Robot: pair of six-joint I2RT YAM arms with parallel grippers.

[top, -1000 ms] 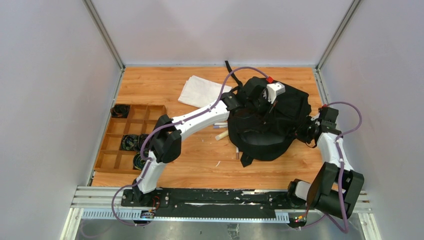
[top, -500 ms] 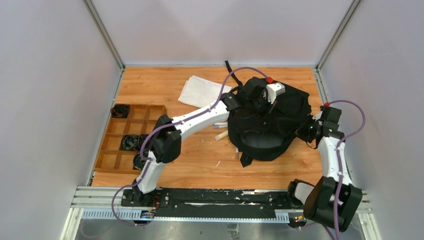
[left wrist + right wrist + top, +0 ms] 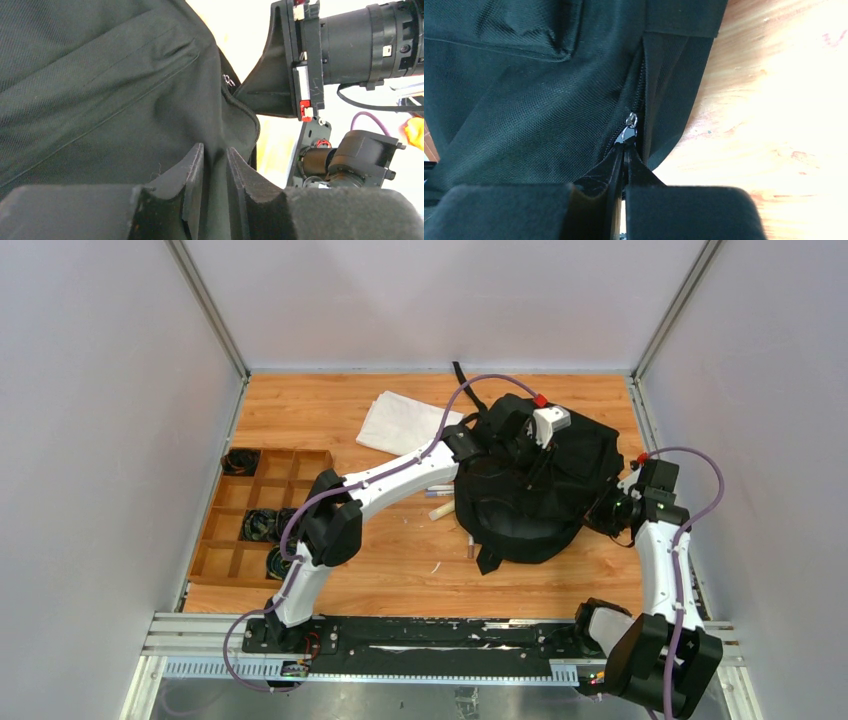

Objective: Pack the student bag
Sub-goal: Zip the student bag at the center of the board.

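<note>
1. The right gripper (image 3: 625, 147) has closed. Its jaws were apart a second ago and are now pressed together on the zipper pull (image 3: 629, 131) at the right edge of the student bag (image 3: 530, 490).
2. The right arm has also drawn its elbow in toward its base, while the bag itself has hardly shifted.
3. The left gripper (image 3: 215, 150), over the far part of the bag, has eased from shut to a narrow gap. The wrist view shows fabric still between its fingers.
4. For the task, I judge this to be the start of opening the bag. The pull is pinched and ready to be run along its track, but with the left side loosening, the soft fabric may drag instead of unzipping.
5. The bag lies right of centre on the wooden table (image 3: 300, 410), between the two grippers.
6. A folded white cloth (image 3: 405, 423) sits just beside its far-left corner, and a few pens (image 3: 440, 492) lie against its left side.
7. A wooden divider tray (image 3: 222, 558) sits by the left wall, holding dark coiled items in some compartments.
8. Plain pale walls with metal corner posts enclose the table.
</note>
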